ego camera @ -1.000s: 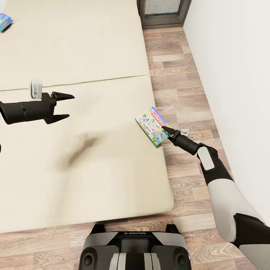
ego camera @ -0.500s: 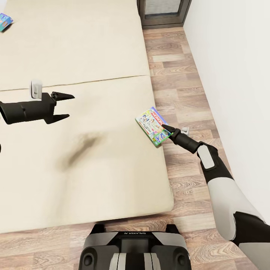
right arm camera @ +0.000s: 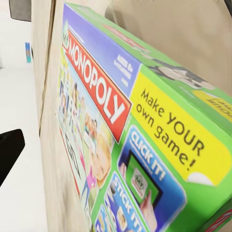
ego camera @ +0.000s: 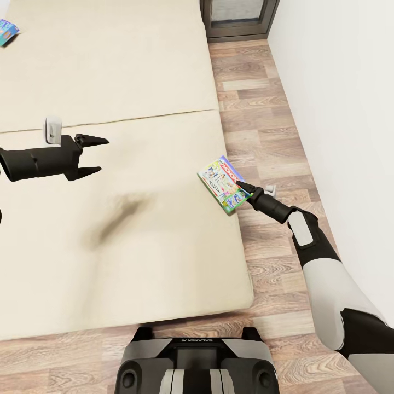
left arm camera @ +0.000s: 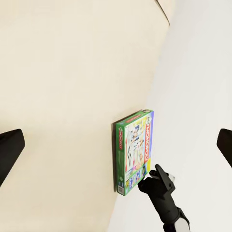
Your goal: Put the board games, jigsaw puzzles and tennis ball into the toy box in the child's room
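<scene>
Upper left of the frame, a second board game (ego camera: 6, 31) lies on the bed (ego camera: 109, 82); left fingers (ego camera: 94, 155) hover spread mid-left; the Monopoly box (ego camera: 221, 184) lies flat at the mattress's right edge, right fingers (ego camera: 244, 189) touching it, grip unclear.

We see a low wide bed with a plain beige mattress (ego camera: 109, 82), a seam running across its middle and a dark smudge nearer its foot. Beside the bed, a floor of pale wood planks (ego camera: 257, 126) runs along a plain white wall (ego camera: 339, 98). Past the bed's far corner stands a dark grey cabinet (ego camera: 238, 19) against that wall
</scene>
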